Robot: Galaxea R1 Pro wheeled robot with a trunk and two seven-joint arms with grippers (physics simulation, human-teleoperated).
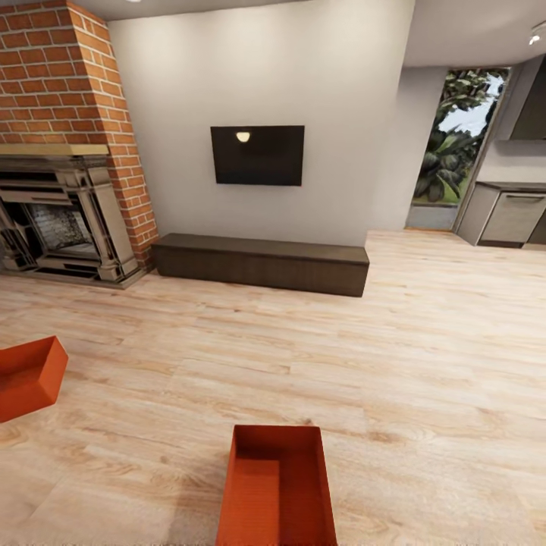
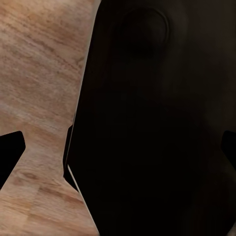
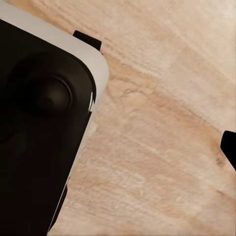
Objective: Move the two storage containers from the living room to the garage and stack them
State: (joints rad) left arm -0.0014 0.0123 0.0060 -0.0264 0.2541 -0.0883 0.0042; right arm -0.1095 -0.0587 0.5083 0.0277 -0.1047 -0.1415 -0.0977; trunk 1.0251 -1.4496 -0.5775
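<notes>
On the light wood plank floor (image 1: pixel 425 356) of the living room: 2 orange-red storage containers, open-topped, 1 low at centre (image 1: pixel 277 485) cut by the frame's bottom edge, 1 at far left (image 1: pixel 26 375) partly cropped. Behind: 1 brick fireplace (image 1: pixel 64 144), 1 black wall TV (image 1: pixel 258 155), 1 dark bench (image 1: pixel 262 262). In both wrist views, dark fingertips at the frame edges; claw state, cannot tell.

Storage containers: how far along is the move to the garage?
Nothing looks done. Both storage containers, one directly ahead and one off to the left, sit empty and apart on the living room's wood plank floor, near the fireplace and TV. Neither is held. Left: grasping, carrying both to the garage, stacking.
</notes>
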